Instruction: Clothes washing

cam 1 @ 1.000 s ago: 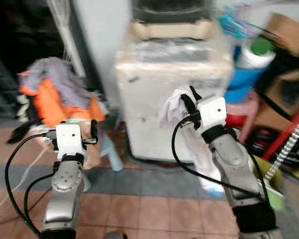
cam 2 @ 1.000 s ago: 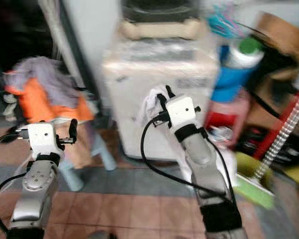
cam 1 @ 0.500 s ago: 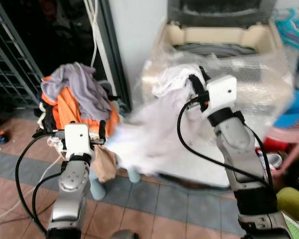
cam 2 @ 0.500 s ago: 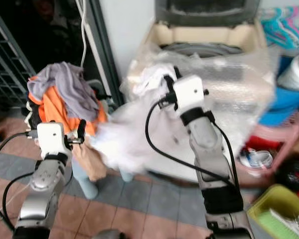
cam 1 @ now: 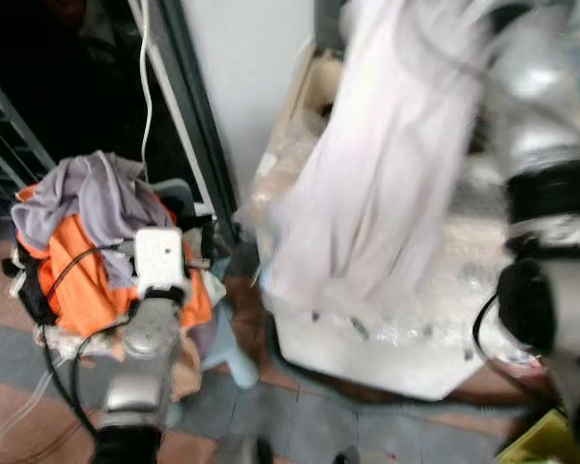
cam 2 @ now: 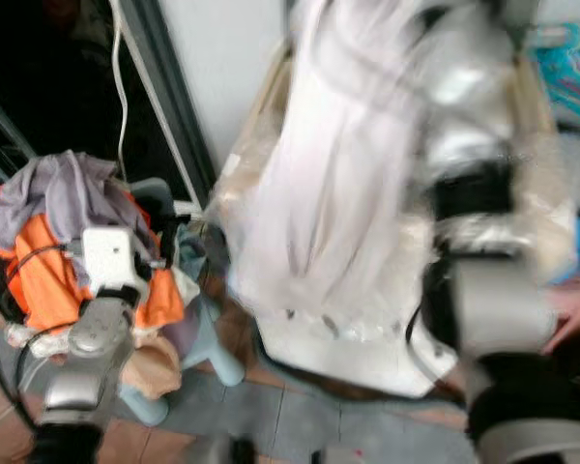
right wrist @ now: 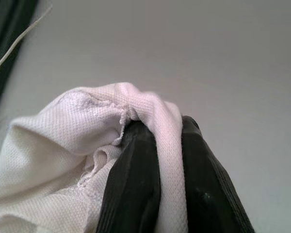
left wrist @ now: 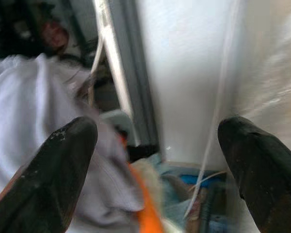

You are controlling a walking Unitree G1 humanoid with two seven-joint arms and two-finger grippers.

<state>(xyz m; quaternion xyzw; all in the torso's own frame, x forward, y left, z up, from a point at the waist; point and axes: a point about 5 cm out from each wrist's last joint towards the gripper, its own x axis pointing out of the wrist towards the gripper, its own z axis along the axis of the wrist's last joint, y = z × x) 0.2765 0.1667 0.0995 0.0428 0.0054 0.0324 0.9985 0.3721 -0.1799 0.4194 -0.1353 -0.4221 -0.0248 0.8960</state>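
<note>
Left eye view: tiled floor (cam 1: 309, 425), washer (cam 1: 416, 319) w/ white garment (cam 1: 367, 193).

Raised white garment (cam 1: 367, 184) motion-blurred, top cut off, hiding much of washing machine (cam 1: 387, 329)

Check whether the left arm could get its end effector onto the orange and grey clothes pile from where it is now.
Probably yes. The left end effector is open with nothing held, and the orange and grey clothes pile heaped on the pale blue stool lies just beyond it with nothing between.
</note>
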